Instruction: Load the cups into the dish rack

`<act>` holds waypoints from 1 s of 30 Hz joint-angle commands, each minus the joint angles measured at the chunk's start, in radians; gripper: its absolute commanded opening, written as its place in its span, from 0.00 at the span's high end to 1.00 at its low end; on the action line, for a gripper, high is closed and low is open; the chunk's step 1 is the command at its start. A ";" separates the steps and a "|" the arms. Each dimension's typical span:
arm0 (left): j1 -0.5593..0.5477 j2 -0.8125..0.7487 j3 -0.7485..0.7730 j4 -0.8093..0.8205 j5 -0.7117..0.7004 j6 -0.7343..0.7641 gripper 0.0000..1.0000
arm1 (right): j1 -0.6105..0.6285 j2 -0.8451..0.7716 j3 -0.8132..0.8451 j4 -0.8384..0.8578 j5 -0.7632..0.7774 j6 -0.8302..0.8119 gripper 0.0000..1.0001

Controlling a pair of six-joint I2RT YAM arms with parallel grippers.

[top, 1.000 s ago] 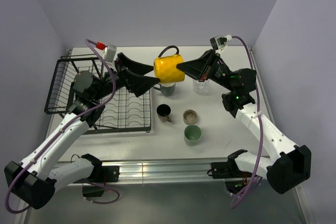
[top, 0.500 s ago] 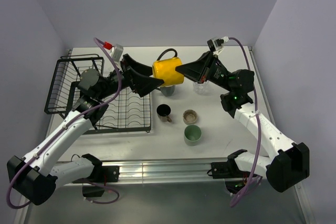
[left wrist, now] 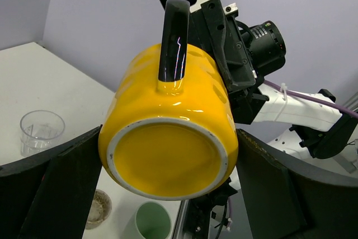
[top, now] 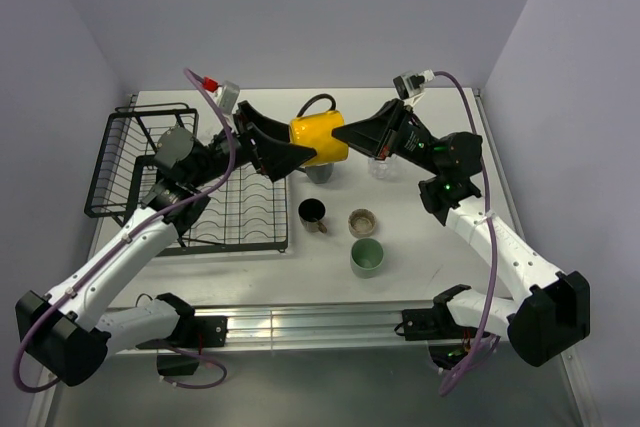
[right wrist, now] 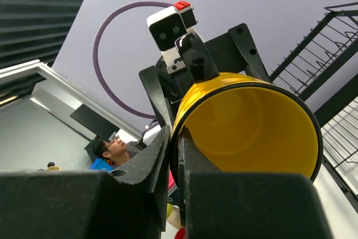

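Observation:
The yellow mug (top: 320, 137) hangs on its side in mid-air above the table. My right gripper (top: 336, 130) is shut on its rim, one finger inside and one outside, as the right wrist view (right wrist: 178, 132) shows round the mug's mouth (right wrist: 251, 121). My left gripper (top: 298, 147) is open, its fingers either side of the mug's base (left wrist: 168, 155). The grey mug (top: 320, 172) and the clear glass (top: 380, 163) stand partly hidden below. The black mug (top: 313, 212), beige-brown cup (top: 362, 220) and pale green tumbler (top: 367, 256) stand on the table. The dish rack (top: 240, 215) lies at the left.
The rack's raised basket (top: 135, 162) is at the far left, behind my left arm. The left wrist view shows the glass (left wrist: 41, 131), beige-brown cup (left wrist: 96, 208) and tumbler (left wrist: 152, 222) below the mug. Walls close in the table at the back and sides.
My left gripper has moved slightly right, and its open fingers still flank the yellow mug's base. The right gripper and mug have shifted slightly left.

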 commanded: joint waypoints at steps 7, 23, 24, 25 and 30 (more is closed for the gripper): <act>-0.024 0.026 0.079 0.056 0.049 -0.027 0.32 | 0.018 0.010 0.015 0.105 0.024 0.013 1.00; -0.048 -0.053 0.130 -0.119 -0.029 0.062 1.00 | 0.018 -0.026 0.025 -0.183 0.111 -0.174 0.58; -0.048 -0.064 0.133 -0.128 -0.034 0.072 1.00 | 0.018 -0.045 0.026 -0.221 0.130 -0.199 0.55; -0.047 -0.069 0.137 -0.151 -0.046 0.075 1.00 | 0.018 -0.055 0.026 -0.281 0.148 -0.237 0.52; -0.047 -0.083 0.168 -0.223 -0.115 0.108 1.00 | 0.018 -0.090 0.028 -0.384 0.225 -0.308 0.49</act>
